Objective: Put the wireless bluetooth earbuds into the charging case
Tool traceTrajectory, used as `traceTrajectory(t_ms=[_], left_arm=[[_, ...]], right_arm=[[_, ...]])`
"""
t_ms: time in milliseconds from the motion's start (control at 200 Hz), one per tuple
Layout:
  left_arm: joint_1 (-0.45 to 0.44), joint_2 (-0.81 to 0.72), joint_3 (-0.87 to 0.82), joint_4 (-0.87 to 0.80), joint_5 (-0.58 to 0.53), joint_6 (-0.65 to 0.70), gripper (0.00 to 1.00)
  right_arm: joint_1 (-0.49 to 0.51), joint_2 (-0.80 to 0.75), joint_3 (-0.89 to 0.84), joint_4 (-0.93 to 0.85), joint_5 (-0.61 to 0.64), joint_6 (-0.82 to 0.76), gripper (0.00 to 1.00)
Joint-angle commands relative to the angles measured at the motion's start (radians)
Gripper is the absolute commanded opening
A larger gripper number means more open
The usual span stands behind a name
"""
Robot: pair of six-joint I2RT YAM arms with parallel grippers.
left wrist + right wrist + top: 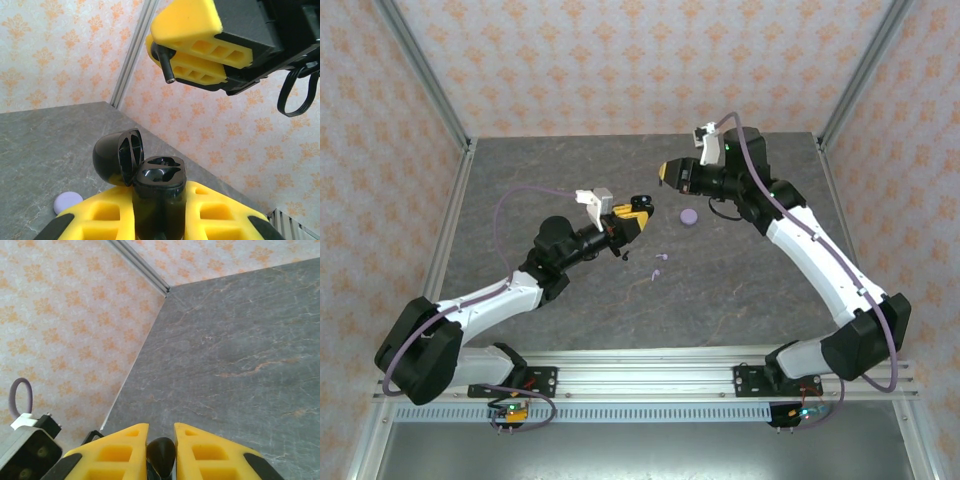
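My left gripper point(632, 215) is shut on a black charging case point(159, 192), held upright between the yellow fingers point(105, 220). The case's lid point(116, 156) is flipped open to the left, and both earbud wells look empty. My right gripper point(666, 172) hovers above and beyond the case, apart from it, shut on a black earbud point(161, 455). In the left wrist view the earbud's stem point(164, 62) pokes out from the right gripper's fingers point(190, 30) and points down toward the case. Two pale lilac earbuds point(660, 264) lie on the table near the left gripper.
A round lilac case point(688, 216) lies shut on the grey table point(740, 290), between the two grippers; it also shows in the left wrist view as a lilac case point(67, 201). A small dark object point(624, 257) lies beside the lilac earbuds. Patterned walls enclose the table.
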Motion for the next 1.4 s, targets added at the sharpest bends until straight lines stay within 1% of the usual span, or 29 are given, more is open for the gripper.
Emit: traceTrajectory(t_ms=[0,245,496,761,1396], left_arm=[[-0.015,0.004,0.041,0.053,-0.014,0.021,0.01],[-0.018,0.013,0.064,0.037,-0.026,0.008,0.02],[-0.018,0.015,0.073,0.031,-0.057,-0.015,0.01],[-0.019,0.012,0.087,0.024,-0.064,-0.028,0.02],[-0.018,0.0,0.098,0.016,-0.075,-0.058,0.03]], right_arm=[[0.023,-0.009,0.04,0.047,-0.01,0.007,0.19],[0.059,0.011,0.044,0.053,-0.01,0.007,0.19],[0.07,0.011,0.031,0.052,-0.016,0.004,0.19],[0.084,0.015,0.021,0.051,-0.007,-0.006,0.2],[0.086,0.019,0.001,0.031,0.017,-0.017,0.2]])
